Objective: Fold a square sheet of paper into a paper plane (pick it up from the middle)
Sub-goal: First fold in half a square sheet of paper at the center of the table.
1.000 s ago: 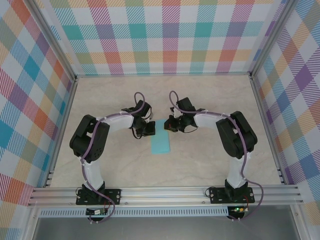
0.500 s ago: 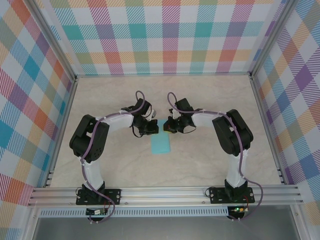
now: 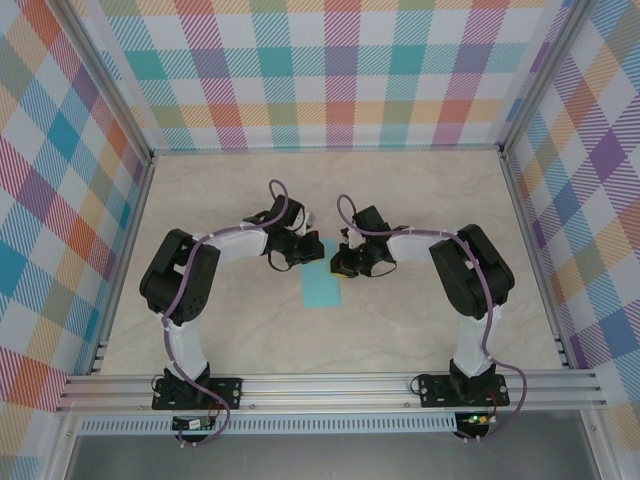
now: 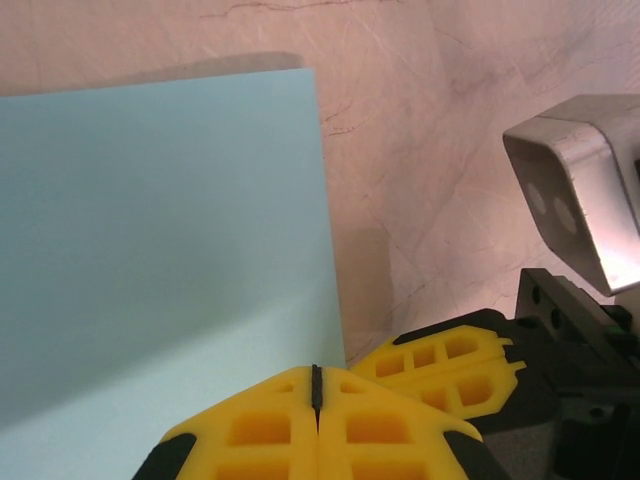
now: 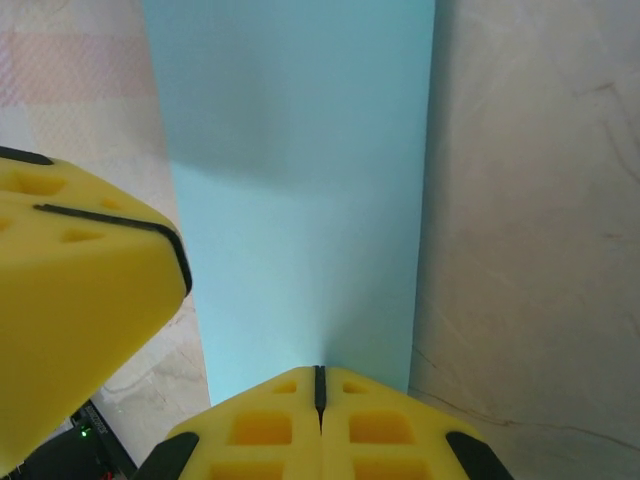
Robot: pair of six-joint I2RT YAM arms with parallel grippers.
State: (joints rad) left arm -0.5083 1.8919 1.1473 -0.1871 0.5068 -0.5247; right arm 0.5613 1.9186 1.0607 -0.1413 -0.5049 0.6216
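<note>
The square sheet of paper (image 3: 320, 291) lies flat on the table as a narrow turquoise rectangle, folded in half. My left gripper (image 3: 309, 248) is shut at the sheet's far end. In the left wrist view its yellow tips (image 4: 317, 386) rest at the paper (image 4: 160, 230) near its right edge. My right gripper (image 3: 339, 269) is also shut; in the right wrist view its tips (image 5: 320, 386) touch the paper (image 5: 300, 180). The two grippers almost touch: the right one's fingers (image 4: 452, 362) show beside the left, and a left finger (image 5: 85, 290) shows beside the right.
The marbled beige table (image 3: 430, 200) is enclosed by checked walls (image 3: 330, 70) and an aluminium frame (image 3: 330, 385) along the near edge. Both arm elbows (image 3: 180, 275) (image 3: 475, 270) stand out to the sides.
The right gripper has come down and nearer, onto the middle of the sheet's right edge. The left gripper has shifted slightly right and away. The paper has stayed in place.
</note>
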